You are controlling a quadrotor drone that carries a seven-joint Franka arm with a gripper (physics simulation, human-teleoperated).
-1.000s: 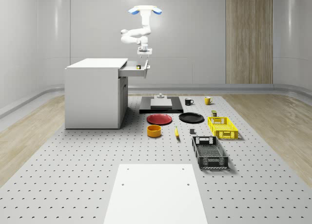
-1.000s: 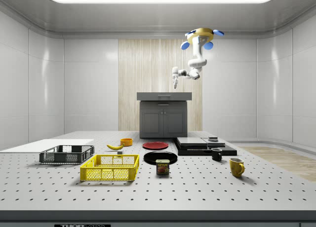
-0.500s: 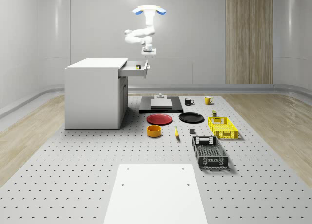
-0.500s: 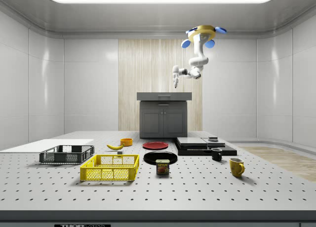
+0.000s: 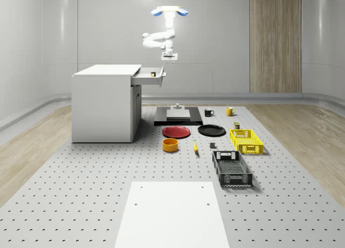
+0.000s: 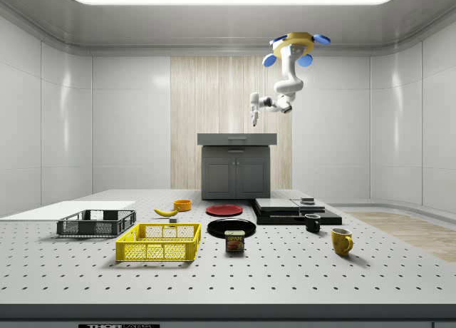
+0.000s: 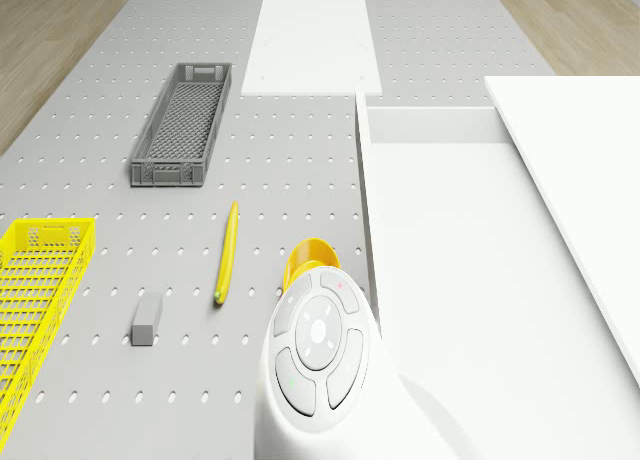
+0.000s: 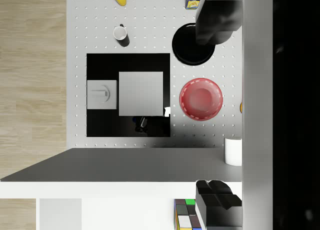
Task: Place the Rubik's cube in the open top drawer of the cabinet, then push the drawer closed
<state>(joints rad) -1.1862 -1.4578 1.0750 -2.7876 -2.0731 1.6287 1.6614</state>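
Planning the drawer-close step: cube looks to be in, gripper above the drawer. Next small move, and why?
Probably lower the gripper to just outside the drawer front, ready to push it toward the cabinet. The Rubik's cube sits inside the open top drawer, the gripper is open and empty, and the drone hovers above the drawer's outer end.

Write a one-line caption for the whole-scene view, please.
Drone hovering beyond the white cabinet's open top drawer, gripper above its front edge.
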